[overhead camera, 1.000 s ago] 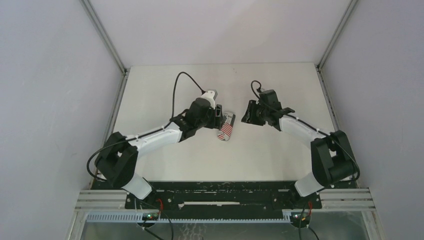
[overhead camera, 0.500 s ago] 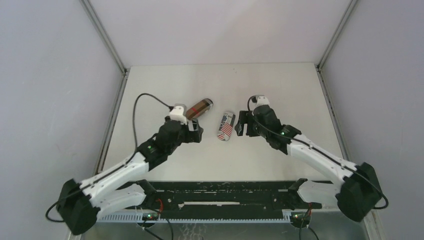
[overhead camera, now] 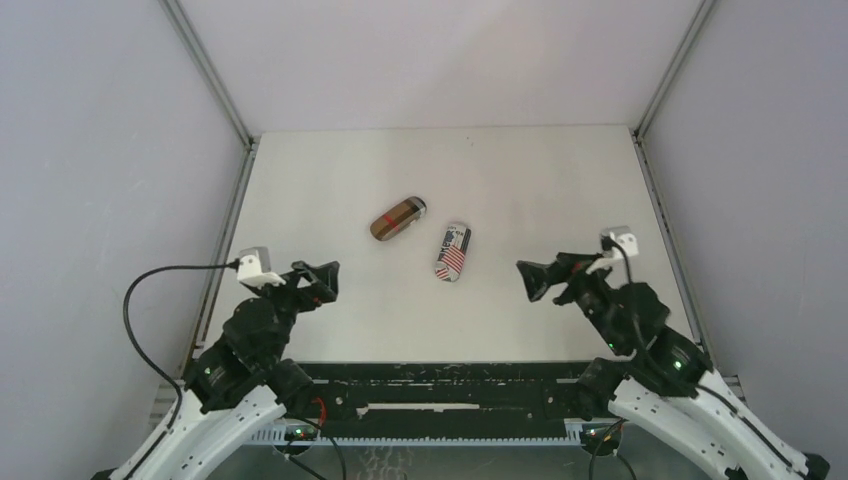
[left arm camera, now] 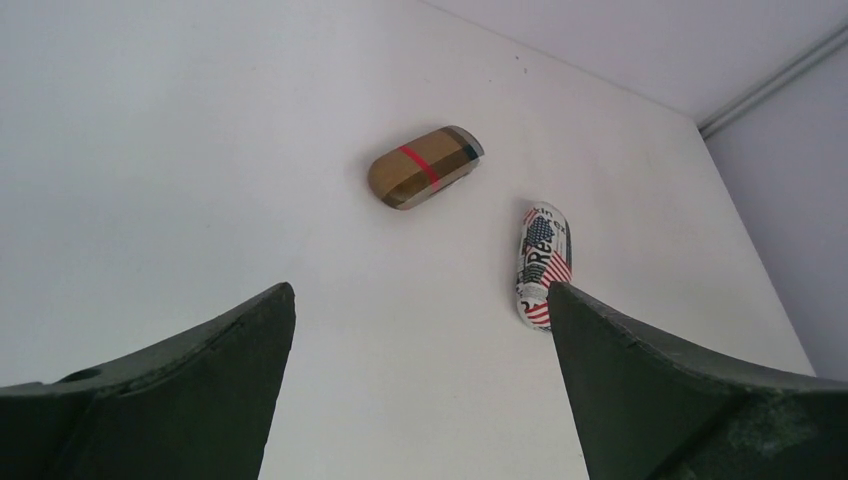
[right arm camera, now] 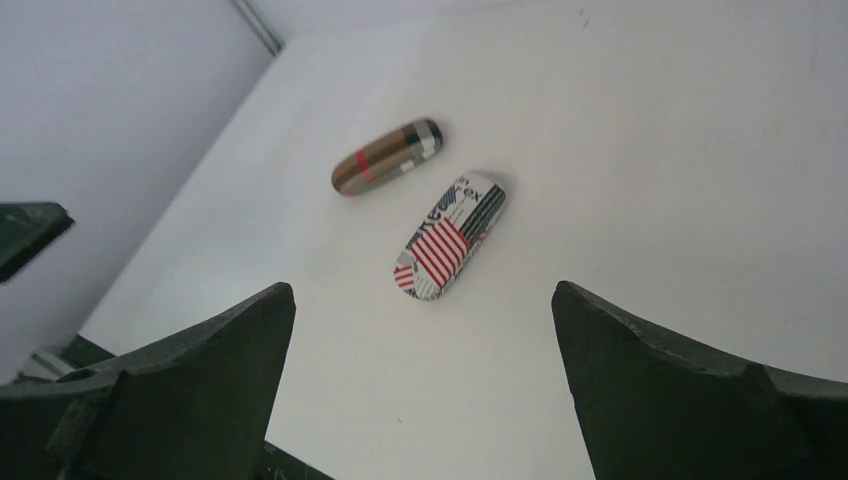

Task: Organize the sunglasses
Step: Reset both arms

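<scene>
No sunglasses show in any view. Two closed oval cases lie mid-table: a brown one with a red stripe (overhead camera: 398, 217) (left arm camera: 425, 167) (right arm camera: 387, 156) and a flag-print one (overhead camera: 452, 251) (left arm camera: 541, 262) (right arm camera: 450, 235), close together but apart. My left gripper (overhead camera: 318, 280) (left arm camera: 420, 290) hangs over the near left of the table, open and empty. Over the near right, my right gripper (overhead camera: 540, 278) (right arm camera: 422, 290) is also open and holds nothing. Both point toward the cases from a distance.
The white table (overhead camera: 520, 180) is boxed in by grey walls at the left, right and back. A black rail (overhead camera: 450, 385) with the arm bases runs along the near edge. A finger of the left gripper (right arm camera: 25, 230) shows at the right wrist view's left edge.
Both arms have pulled back from the cases toward the near edge, and both sets of jaws have opened wide. The cases lie where they were.
</scene>
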`<move>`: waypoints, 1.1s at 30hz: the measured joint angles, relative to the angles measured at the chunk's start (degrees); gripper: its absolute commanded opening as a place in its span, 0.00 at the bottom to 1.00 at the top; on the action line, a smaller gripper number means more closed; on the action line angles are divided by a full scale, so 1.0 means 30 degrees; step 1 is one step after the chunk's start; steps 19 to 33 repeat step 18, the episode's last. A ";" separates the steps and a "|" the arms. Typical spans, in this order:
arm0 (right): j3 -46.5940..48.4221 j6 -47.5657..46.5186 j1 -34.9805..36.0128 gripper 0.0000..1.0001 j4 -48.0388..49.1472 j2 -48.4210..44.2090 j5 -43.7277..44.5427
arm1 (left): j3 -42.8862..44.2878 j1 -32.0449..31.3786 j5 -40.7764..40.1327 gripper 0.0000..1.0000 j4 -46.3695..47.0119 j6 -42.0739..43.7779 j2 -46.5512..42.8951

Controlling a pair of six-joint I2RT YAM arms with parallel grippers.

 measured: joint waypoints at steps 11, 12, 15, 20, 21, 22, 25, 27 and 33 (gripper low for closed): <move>-0.2178 0.0058 0.0000 1.00 -0.1967 -0.7708 0.2419 | -0.0780 0.0007 -0.2193 1.00 -0.3373 -0.1734 -0.4626; -0.2259 0.0073 0.0000 1.00 -0.2222 -0.7810 0.2586 | -0.0838 0.0007 -0.2280 1.00 -0.3461 -0.1800 -0.4641; -0.2382 0.0087 0.0000 1.00 -0.2739 -0.7854 0.2878 | -0.0925 0.0007 -0.2302 1.00 -0.3657 -0.1807 -0.4641; -0.2382 0.0117 0.0000 1.00 -0.3060 -0.7861 0.3075 | -0.0962 0.0007 -0.2346 1.00 -0.3825 -0.1814 -0.4641; -0.2382 0.0117 0.0000 1.00 -0.3060 -0.7861 0.3075 | -0.0962 0.0007 -0.2346 1.00 -0.3825 -0.1814 -0.4641; -0.2382 0.0117 0.0000 1.00 -0.3060 -0.7861 0.3075 | -0.0962 0.0007 -0.2346 1.00 -0.3825 -0.1814 -0.4641; -0.2382 0.0117 0.0000 1.00 -0.3060 -0.7861 0.3075 | -0.0962 0.0007 -0.2346 1.00 -0.3825 -0.1814 -0.4641; -0.2382 0.0117 0.0000 1.00 -0.3060 -0.7861 0.3075 | -0.0962 0.0007 -0.2346 1.00 -0.3825 -0.1814 -0.4641; -0.2382 0.0117 0.0000 1.00 -0.3060 -0.7861 0.3075 | -0.0962 0.0007 -0.2346 1.00 -0.3825 -0.1814 -0.4641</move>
